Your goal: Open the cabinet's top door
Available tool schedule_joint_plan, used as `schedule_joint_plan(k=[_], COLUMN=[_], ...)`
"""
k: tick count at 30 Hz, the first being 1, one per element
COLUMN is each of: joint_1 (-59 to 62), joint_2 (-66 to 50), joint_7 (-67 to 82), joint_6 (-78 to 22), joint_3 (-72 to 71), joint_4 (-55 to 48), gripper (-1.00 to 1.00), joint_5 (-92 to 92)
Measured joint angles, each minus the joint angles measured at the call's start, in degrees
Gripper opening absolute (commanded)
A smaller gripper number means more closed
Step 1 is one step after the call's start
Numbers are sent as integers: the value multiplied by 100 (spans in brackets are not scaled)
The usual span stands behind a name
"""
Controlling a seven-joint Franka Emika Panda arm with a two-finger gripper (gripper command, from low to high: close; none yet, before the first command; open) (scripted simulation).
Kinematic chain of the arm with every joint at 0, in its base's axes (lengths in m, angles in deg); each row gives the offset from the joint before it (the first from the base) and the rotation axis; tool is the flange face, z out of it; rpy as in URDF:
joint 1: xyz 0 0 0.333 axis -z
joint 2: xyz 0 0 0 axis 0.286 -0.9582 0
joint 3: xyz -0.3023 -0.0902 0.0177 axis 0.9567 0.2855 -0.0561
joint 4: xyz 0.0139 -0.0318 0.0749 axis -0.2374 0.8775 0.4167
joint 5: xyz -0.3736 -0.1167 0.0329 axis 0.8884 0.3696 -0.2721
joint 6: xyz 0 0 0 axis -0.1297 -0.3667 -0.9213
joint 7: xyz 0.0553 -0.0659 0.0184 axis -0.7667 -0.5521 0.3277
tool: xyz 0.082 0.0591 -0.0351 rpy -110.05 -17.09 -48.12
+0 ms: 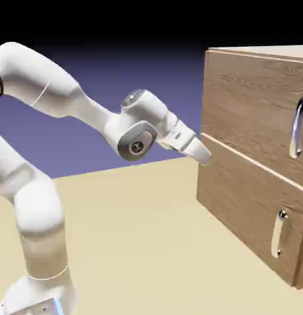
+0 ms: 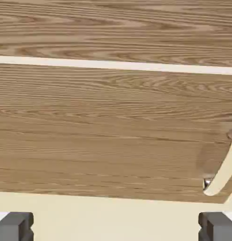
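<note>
You're at the approach step; nothing's grabbed yet. The cabinet [image 1: 252, 154] fills the ext. view's right side, standing on the counter [image 1: 148, 246], w/ two wood-grain panels stacked on its front. The top door [image 1: 252, 104] is the upper, larger panel, shut as far as you can tell, flush w/ the face, a pale seam dividing it from the lower panel [image 1: 246, 209]. Its long handle [image 1: 297, 126] is the curved silver bar near the frame's right edge, well apart from your hand. The short handle [image 1: 278, 232] below belongs to the lower panel, so skip that one.

Your arm [image 1: 49, 92] reaches out from the left, and the gripper [image 1: 200, 149] sits near the cabinet's far left edge, about level w/ the seam. The fingers [image 2: 14, 226] are spread wide w/ nothing between them; in the hand view wood and a strip of counter show past them. That view also catches a pale curved bar at its right edge, prob. the lower panel's handle, but you can't confirm it.

Next move, as I judge it: go across the front and a bit up to the long handle, line the open fingers either side of the bar, close, then pull. Watch for grabbing the wrong handle.
</note>
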Motion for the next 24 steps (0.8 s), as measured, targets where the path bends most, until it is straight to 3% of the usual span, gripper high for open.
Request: schedule_joint_plan(k=[24], joint_1=[-2635], joint_2=[937], joint_7=[-4040], joint_6=[-170], joint_3=[2797], joint_4=[-1626], gripper=[0], joint_5=[5980])
